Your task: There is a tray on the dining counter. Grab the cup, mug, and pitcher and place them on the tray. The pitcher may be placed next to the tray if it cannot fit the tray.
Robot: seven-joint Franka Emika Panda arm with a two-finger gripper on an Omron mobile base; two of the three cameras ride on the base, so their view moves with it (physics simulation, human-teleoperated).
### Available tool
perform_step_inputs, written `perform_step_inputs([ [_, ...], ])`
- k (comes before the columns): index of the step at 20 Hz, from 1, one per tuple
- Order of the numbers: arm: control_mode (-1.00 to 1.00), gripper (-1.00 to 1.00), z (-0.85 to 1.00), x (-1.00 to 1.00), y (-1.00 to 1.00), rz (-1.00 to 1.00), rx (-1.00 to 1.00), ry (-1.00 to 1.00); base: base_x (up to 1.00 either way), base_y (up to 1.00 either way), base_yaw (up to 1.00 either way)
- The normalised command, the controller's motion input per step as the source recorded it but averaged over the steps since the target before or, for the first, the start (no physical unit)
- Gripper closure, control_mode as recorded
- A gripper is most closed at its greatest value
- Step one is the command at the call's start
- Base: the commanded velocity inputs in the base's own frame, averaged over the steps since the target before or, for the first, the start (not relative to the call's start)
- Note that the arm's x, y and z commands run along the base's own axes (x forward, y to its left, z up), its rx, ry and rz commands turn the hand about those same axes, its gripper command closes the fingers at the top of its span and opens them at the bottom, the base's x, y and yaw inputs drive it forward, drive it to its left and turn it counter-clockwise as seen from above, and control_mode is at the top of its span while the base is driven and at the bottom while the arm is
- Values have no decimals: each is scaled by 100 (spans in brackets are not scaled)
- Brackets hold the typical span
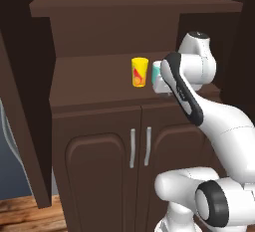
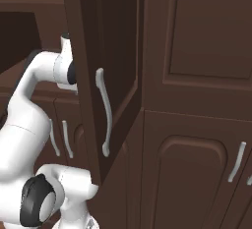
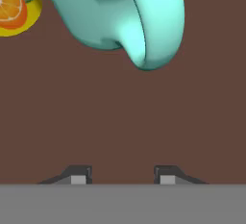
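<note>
The step in hand looks like grasping the teal mug [image 3: 120, 16], which stands on the dark wooden cabinet shelf [image 1: 89, 84] at centre right of the left base view, just beside the yellow cup [image 1: 140, 71]. To do it well, advance the gripper [image 3: 119, 174] so its 2 released, empty fingers [image 3: 79, 175] straddle the mug's wall or handle before closing. The hand view shows that handle loop at upper centre; the left base view hides most of the mug behind the arm.

Dark brown wooden cabinet [image 1: 99, 141] with paired doors and pale metal handles [image 1: 132, 148]; an open shelf [image 1: 89, 79] above; wood-plank floor [image 1: 20, 216] at lower left.
</note>
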Motion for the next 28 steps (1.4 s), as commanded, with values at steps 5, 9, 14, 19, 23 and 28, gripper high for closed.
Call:
perform_step_inputs([
  [5, -100, -100, -6, -12, -1, 0, 3, 0, 0, 0, 0],
  [9, -100, -100, -9, -30, -2, 0, -1, -8, 0, 0, 0],
  [14, -100, -100, 5, -5, 0, 0, -19, -27, 0, 0, 0],
  [19, -100, -100, 14, 0, 0, 0, -12, -15, 0, 0, 0],
  [23, -100, -100, 21, 2, 0, 0, -2, 0, 0, 0, 0],
  [28, -100, -100, 26, 14, 0, 1, -1, 0, 0, 0, 0],
])
